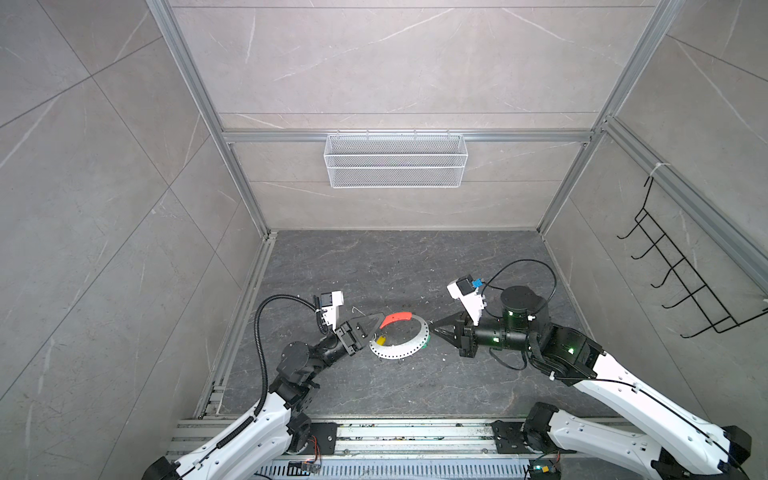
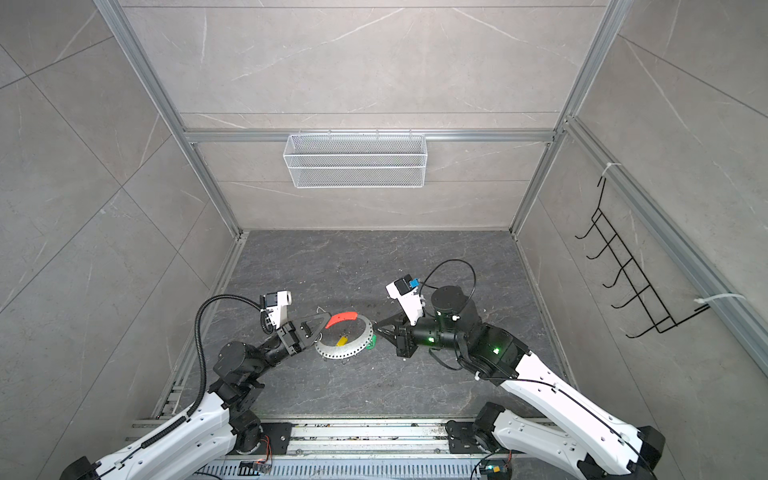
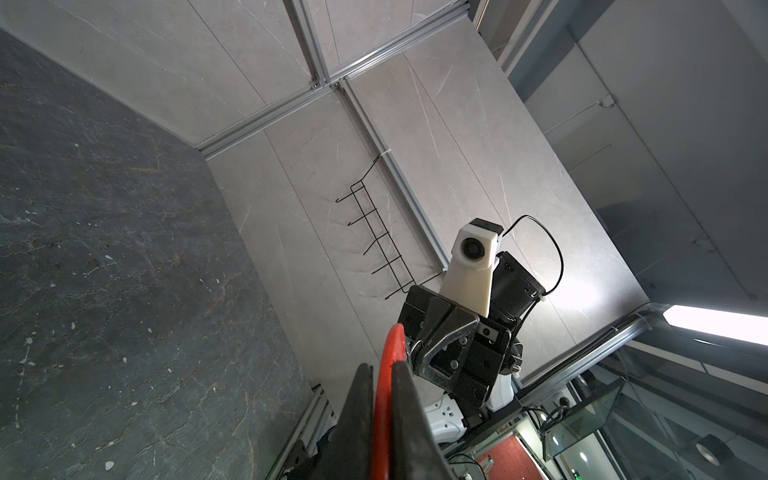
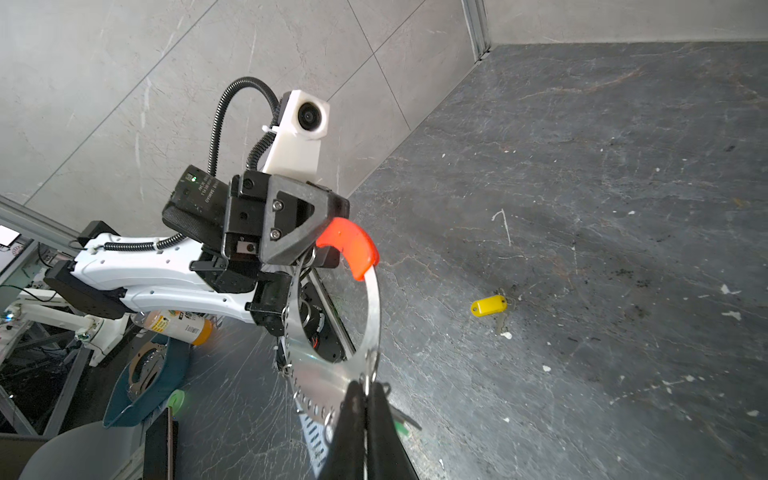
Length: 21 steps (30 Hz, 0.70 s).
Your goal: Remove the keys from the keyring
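Nearest in the right wrist view, the right tool (image 4: 365, 388) fills the lower edge with its own dark fingers (image 4: 345, 440). They hide nearly all of the green key (image 4: 402, 429): we see only a sliver of its tag and cannot tell how it hangs. Those jaws are pressed together, clamped on the rim of the keyring (image 4: 373, 316), a flat silver band pierced with holes (small wire loops dangle from a few, too fine to read).

Across the band, the left tool (image 1: 377, 322) is closed on the red sleeve (image 4: 351, 245). In the left wrist view the sleeve runs between its fingers and the rest of the keyring is cut off. The band hangs between the two tools, clear of the surface (image 4: 623, 187) as far as we can tell.

Beyond it, the yellow key (image 4: 489, 306) lies flat on the surface, apart from the band. Its metal blade is pale and hard to make out.

Farthest off, a white mesh basket (image 1: 395, 160) hangs on the back wall and a black hook rack (image 1: 685, 282) on the side wall.
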Motion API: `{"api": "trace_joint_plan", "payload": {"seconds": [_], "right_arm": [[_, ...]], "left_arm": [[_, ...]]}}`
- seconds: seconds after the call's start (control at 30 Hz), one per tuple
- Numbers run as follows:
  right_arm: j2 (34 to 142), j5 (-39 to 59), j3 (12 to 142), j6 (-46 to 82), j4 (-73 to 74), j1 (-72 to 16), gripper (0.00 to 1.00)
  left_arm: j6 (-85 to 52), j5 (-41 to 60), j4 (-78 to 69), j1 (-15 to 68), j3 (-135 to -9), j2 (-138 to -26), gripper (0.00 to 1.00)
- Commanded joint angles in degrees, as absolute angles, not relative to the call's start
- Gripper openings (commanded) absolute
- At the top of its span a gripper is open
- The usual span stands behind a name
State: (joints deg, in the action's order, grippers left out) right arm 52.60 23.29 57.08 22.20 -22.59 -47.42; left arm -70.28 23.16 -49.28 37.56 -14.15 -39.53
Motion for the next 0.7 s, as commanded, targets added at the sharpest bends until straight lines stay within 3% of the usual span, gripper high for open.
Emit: {"api": "trace_joint_plan", "payload": {"seconds": [0.0, 0.67], "right_arm": [[51.95, 24.79, 57.22, 18.29, -22.04, -47.7, 0.0], [50.45, 25.12, 57.29, 7.45, -26.56, -47.7, 0.0]], "left_arm": [[-67.62, 25.2, -47.49, 37.69, -16.62, -39.07, 0.0], [-60.98, 31.8, -39.66, 37.7, -21.39, -35.95, 0.0]]}}
